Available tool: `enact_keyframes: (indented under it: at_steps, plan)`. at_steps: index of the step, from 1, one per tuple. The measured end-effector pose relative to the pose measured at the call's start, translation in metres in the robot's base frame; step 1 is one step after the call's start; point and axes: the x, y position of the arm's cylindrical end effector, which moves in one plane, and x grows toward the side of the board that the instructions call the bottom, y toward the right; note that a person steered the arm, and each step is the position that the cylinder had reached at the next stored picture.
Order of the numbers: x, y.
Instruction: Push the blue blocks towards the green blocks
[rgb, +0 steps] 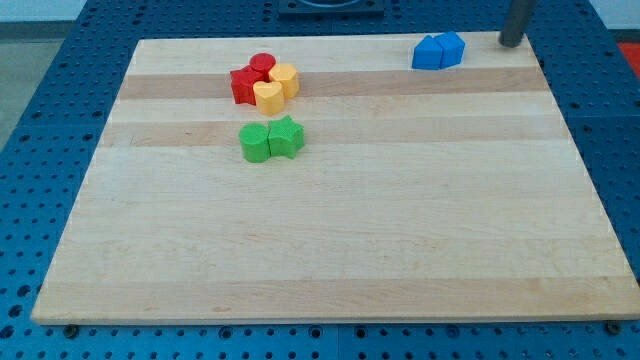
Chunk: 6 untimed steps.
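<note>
I'm sitting with my tip (510, 42), a bare rod grasping nothing, just right of the blue blocks (439, 51) at the view's top right; they're lying well apart from the green blocks (271, 139), so nearly all the pushing is remaining
</note>
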Motion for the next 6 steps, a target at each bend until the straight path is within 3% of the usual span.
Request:
enact_keyframes:
  at_steps: [4, 6]
  plan:
    - [0.015, -0.106]
    - [0.043, -0.164]
